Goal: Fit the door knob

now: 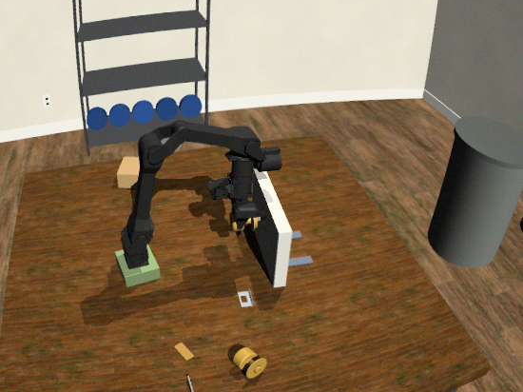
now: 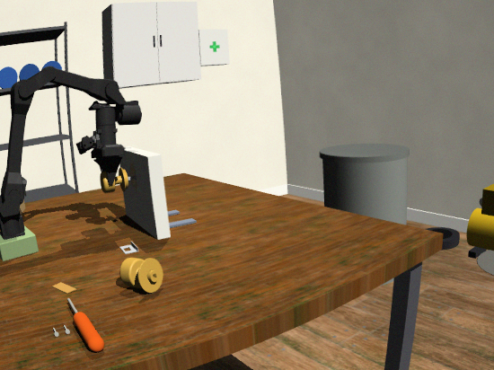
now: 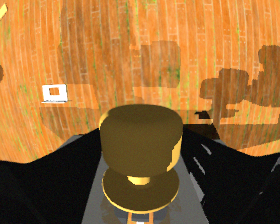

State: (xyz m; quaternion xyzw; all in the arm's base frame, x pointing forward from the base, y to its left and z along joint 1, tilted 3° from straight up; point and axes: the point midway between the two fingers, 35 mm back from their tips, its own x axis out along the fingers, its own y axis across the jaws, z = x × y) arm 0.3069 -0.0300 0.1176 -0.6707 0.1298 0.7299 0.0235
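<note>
No brand or readable writing shows anywhere; the only mark is a green cross on the small white wall box (image 2: 214,47) beside the white two-door wall cabinet (image 2: 153,42). The black parallel-jaw gripper (image 2: 110,178) points downward and is clamped on the brass-yellow round door knob (image 3: 141,141), whose round flange plate (image 3: 140,190) sits close before the dark face of the upright white-edged wooden door panel (image 1: 273,232), with the spindle end at a square socket (image 3: 139,220) in that face; whether the plate touches the wood cannot be told. In the top view the knob lies at about 9 o'clock of the panel. A second brass-yellow knob (image 2: 141,275) lies on the brown wood-grain table (image 2: 287,262), at 6 o'clock of the panel, near a small square metal plate (image 2: 128,247) and an orange-handled screwdriver (image 2: 85,327). A grey cylindrical bin (image 2: 365,181) stands on the plank floor.
</note>
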